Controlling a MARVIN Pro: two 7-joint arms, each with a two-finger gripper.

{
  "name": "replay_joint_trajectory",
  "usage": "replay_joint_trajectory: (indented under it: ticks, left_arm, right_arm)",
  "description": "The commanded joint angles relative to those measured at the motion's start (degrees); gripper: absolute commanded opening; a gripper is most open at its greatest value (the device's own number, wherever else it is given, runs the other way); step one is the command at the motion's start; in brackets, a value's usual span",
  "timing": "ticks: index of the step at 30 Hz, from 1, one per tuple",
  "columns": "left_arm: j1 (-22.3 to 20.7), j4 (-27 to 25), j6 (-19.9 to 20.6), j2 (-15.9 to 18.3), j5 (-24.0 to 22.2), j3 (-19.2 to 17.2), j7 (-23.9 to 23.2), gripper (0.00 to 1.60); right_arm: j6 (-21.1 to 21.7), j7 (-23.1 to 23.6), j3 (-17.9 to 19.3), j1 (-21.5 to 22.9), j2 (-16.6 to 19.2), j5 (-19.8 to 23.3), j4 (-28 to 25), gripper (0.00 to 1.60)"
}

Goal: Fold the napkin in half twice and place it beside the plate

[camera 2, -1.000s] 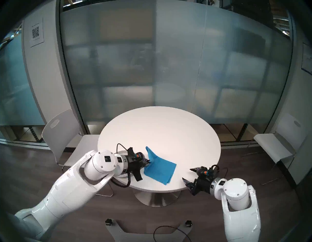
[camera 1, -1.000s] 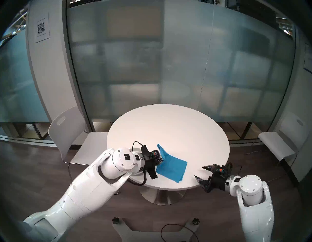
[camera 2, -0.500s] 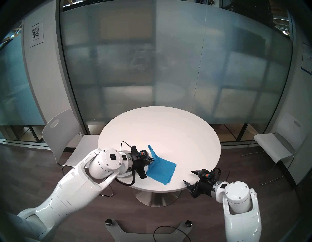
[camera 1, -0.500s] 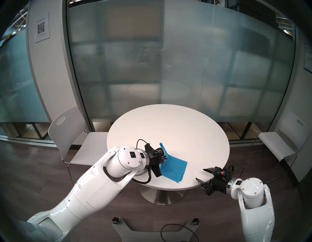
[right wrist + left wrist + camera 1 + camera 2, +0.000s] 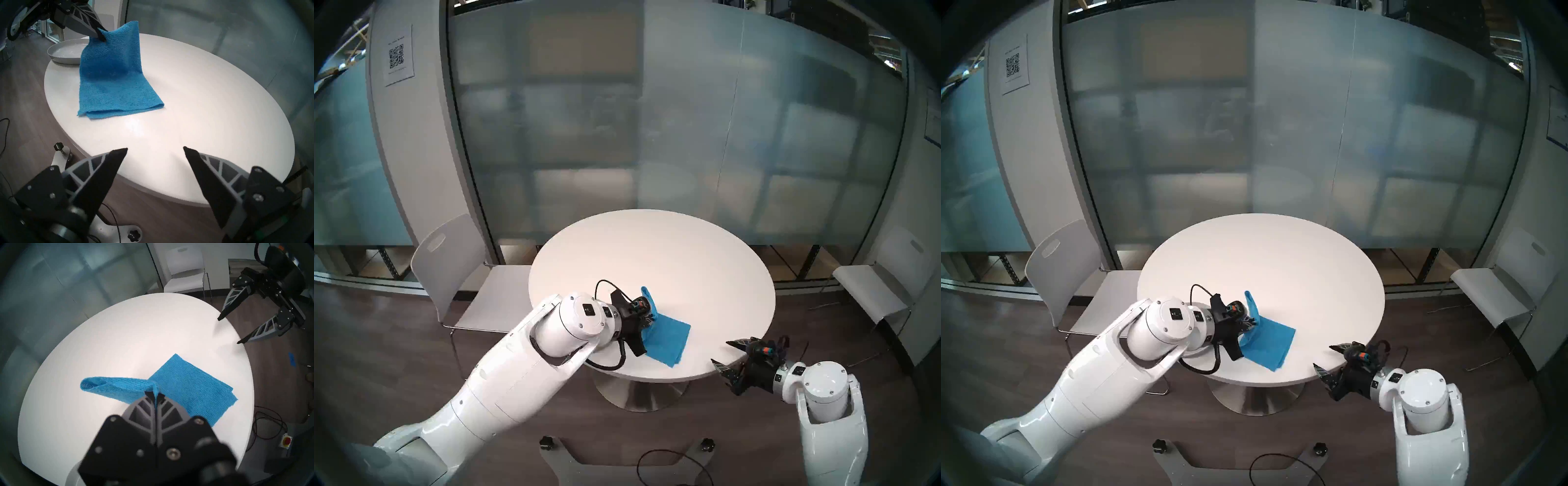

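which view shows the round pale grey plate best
The right wrist view: the round pale grey plate shows its rim and shallow bowl, partly behind the blue terry napkin. Both head views hide nearly all of it under the left arm; the left wrist view catches only a blurred sliver.

Round white bench (image 5: pixel 653 251) on a metal pedestal base (image 5: pixel 641 395), top glossy, catching overhead light. Dark wood-plank floor (image 5: pixel 398 356) all around. Behind, a curved wall of frosted glass panels (image 5: pixel 653 135), blurred shelving and box shapes showing through. Pale wall section (image 5: pixel 415 135) at far left, carrying a paper sheet with a QR code (image 5: pixel 398 56). White moulded chair (image 5: pixel 449 271) with chrome legs just beside the bench at left; second white chair (image 5: pixel 877 288) well apart at right. Black cable (image 5: pixel 670 468) looped on the floor in the foreground. Small red button box (image 5: pixel 286 441) on the floor, wired, seen in left wrist view.
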Motion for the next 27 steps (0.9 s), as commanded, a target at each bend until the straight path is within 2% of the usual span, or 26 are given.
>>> replay_joint_trajectory:
  ticks: [1, 27]
  left_arm:
    - [-0.6, -0.3, -0.5, -1.2, 0.1, 0.4, 0.6, 0.0]
    - [0.3, -1.7, 0.5, -0.3, -1.0, 3.1, 0.3, 0.0]
  right_arm:
    - [-0.6, 0.0, 0.4, -0.1, -0.3, 0.6, -1.6, 1.38]
    - [-0.9, 0.4, 1.8, -0.6, -0.8, 0.6, -1.8, 1.38]
